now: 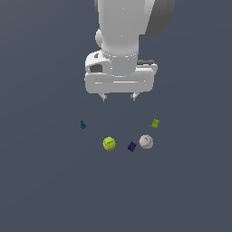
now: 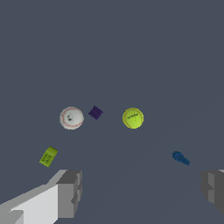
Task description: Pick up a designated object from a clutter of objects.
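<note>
Wrist view, near to far: the tool (image 2: 140,192), fingers spread wide and holding nothing, hangs well above the counter (image 2: 131,52), likely kept high so that all the clutter stays in sight before a descent. Next lie a small yellow-green block (image 2: 48,156) and a blue piece (image 2: 180,158), each well apart from the rest. Farthest, in a loose row: white baseball-like ball (image 2: 71,118), dark purple block (image 2: 95,112) just beside it, then the designated yellow-green tennis-like ball (image 2: 133,118), standing clear with room on both sides for a grasp.
</note>
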Controlling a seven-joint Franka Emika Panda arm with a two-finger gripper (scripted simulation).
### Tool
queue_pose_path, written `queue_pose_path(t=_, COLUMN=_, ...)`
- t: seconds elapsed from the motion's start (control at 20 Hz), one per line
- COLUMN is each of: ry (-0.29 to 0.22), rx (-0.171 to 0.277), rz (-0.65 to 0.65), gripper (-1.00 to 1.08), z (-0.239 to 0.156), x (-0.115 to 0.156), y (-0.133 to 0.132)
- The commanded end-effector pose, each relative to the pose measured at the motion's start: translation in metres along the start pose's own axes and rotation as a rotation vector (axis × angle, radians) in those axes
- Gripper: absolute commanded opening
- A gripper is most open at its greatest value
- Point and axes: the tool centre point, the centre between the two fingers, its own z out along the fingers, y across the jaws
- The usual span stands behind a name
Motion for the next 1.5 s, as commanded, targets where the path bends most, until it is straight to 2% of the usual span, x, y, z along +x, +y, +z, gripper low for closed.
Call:
queue_pose_path(t=0.0, ry=0.000, rx=0.000, rz=0.000, gripper=1.00, z=0.000, x=0.000, y=0.000)
queue_pose_path(t=0.45, ry=0.005, rx=0.020, rz=-0.042, gripper=1.00, z=-0.001, x=0.006, y=-0.015)
queue_pose_path(t=0.85, ry=0.005, rx=0.019, rz=-0.056, gripper=1.00, z=0.005, x=0.009, y=-0.013)
queue_pose_path(t=1.15, ry=0.005, rx=0.016, rz=-0.109, gripper=1.00, z=0.028, x=0.016, y=-0.006)
queue_pose_path(t=1.45, ry=0.004, rx=0.011, rz=-0.201, gripper=1.00, z=0.069, x=0.025, y=0.005)
